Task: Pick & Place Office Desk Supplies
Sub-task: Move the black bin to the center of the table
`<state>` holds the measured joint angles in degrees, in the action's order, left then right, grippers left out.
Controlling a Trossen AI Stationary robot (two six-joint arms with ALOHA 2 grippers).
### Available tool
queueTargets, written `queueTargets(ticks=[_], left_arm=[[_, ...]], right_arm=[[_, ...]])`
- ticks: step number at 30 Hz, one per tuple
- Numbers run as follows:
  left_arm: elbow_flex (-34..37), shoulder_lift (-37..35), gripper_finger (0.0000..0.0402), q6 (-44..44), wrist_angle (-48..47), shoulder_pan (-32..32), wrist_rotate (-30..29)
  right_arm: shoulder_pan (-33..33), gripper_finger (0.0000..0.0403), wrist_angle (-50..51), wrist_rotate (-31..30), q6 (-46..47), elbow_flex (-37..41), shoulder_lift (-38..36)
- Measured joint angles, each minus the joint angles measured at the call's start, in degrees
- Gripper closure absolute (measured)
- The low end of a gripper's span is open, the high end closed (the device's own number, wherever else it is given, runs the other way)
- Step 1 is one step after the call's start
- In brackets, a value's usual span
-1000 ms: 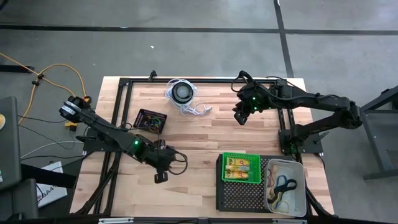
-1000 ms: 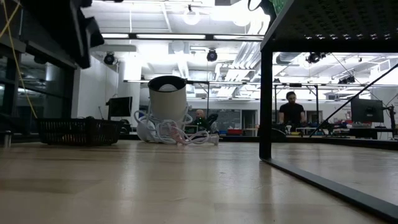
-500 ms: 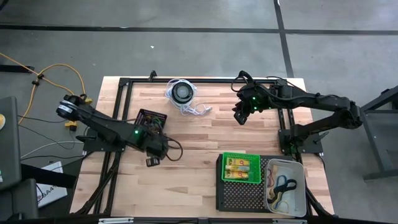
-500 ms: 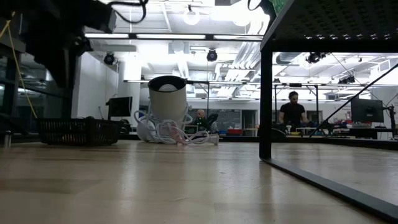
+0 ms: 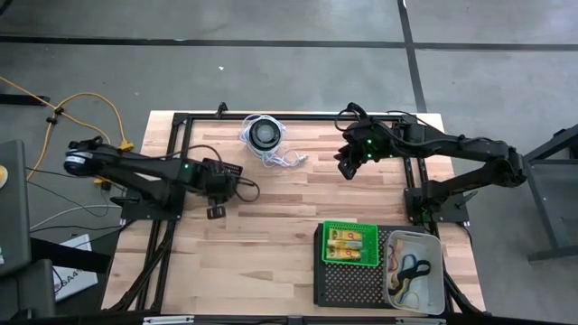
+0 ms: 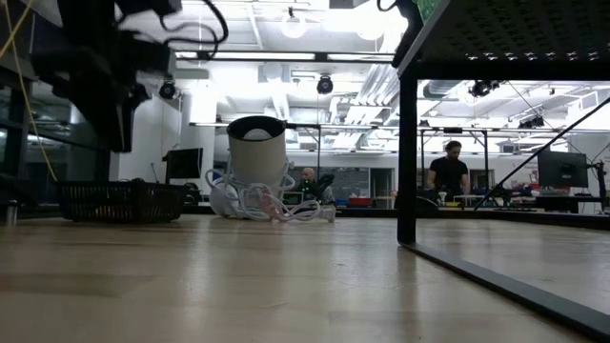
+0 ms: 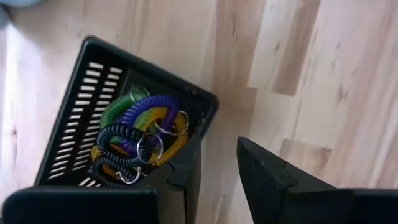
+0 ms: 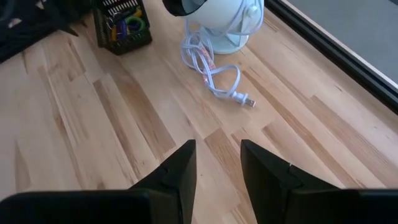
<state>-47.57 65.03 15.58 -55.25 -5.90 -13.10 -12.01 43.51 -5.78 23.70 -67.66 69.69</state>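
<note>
— Coiled key-ring bands (image 7: 134, 140), where are they being kept?
— They are being kept in the small black basket (image 7: 74, 118) on the table's (image 5: 289, 208) left side, near the white lamp (image 5: 263, 134).
— How is the left gripper (image 7: 217, 171) being held?
— It is being held just over the basket's corner, fingers slightly parted, nothing gripped.
— And the right gripper (image 8: 217, 165)?
— It is being held above bare wood a little right of the table's middle, fingers parted, empty. Yellow packets (image 5: 350, 244) are being stored in the green bin (image 5: 350, 226).
</note>
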Motion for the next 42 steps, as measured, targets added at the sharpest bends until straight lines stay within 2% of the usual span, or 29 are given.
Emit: queueTargets(ticks=[6,10,14,19,28,42], left_arm=[[3.3,-0.5,0.0305,-6.3,2.3,6.1,5.2],[3.6,-0.4,0.0305,-8.7,3.0,7.7,5.9],[3.6,-0.5,0.0305,-9.6,3.0,8.6,5.7],[3.6,0.0,0.0305,-4.8,3.9,9.7,5.5],[3.6,3.9,0.0305,-8.1,5.4,10.0,6.8],[3.5,3.7,0.0305,-9.6,5.4,10.0,8.7]], right_arm=[[0.0,0.029,-1.3,0.0,0.0,0.0,0.0],[0.0,0.029,-2.4,0.0,0.0,0.0,0.0],[0.0,0.029,-2.5,0.0,0.0,0.0,0.0],[0.0,0.029,-2.6,0.0,0.0,0.0,0.0],[0.0,0.029,-2.7,0.0,0.0,0.0,0.0],[0.0,0.029,-3.0,0.0,0.0,0.0,0.0]])
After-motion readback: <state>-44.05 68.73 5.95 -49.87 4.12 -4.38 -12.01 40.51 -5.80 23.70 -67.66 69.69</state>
